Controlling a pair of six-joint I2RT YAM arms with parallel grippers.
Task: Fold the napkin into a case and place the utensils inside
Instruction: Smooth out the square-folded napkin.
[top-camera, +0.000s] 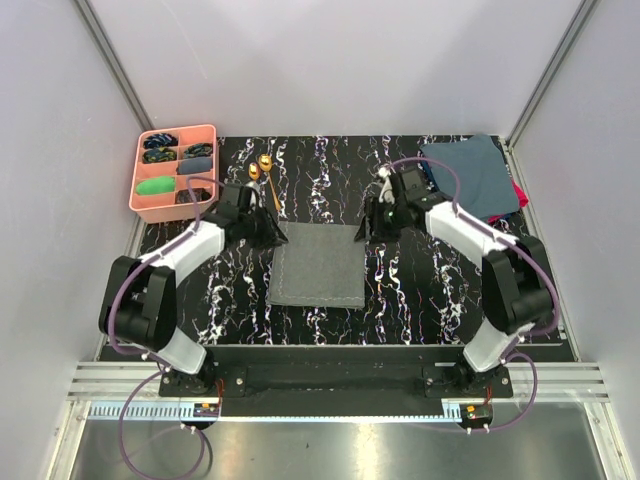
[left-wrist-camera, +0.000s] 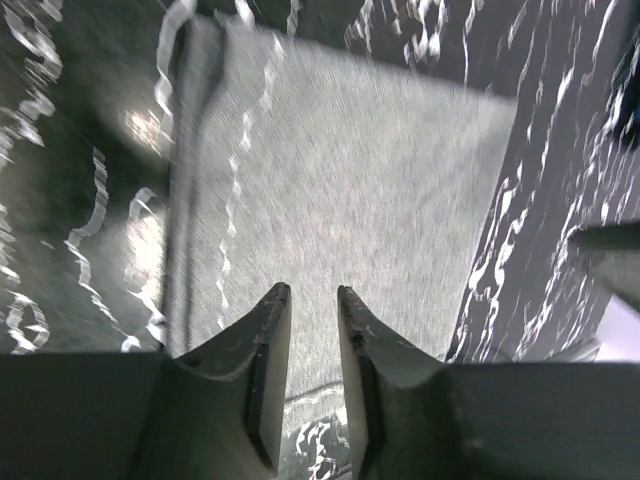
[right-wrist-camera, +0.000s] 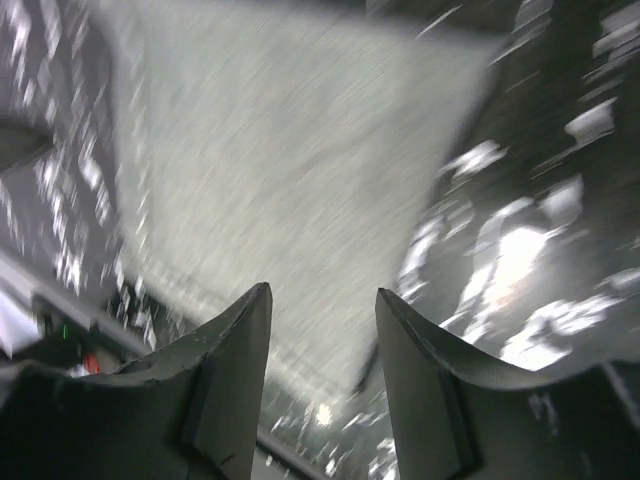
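The grey napkin (top-camera: 318, 266) lies flat on the black marbled table, folded to a rectangle. It fills the left wrist view (left-wrist-camera: 340, 190) and the blurred right wrist view (right-wrist-camera: 280, 160). My left gripper (top-camera: 277, 234) hovers at the napkin's far left corner, jaws open a little and empty (left-wrist-camera: 313, 292). My right gripper (top-camera: 364, 232) hovers at the far right corner, jaws open and empty (right-wrist-camera: 325, 292). Two gold utensils (top-camera: 262, 170) lie side by side behind the left gripper, near the far edge of the table.
A pink compartment tray (top-camera: 140, 187) with small items stands at the far left. A dark blue-teal cloth (top-camera: 475, 175) lies at the far right, with something red under it. Frame posts and white walls enclose the table (top-camera: 420, 290).
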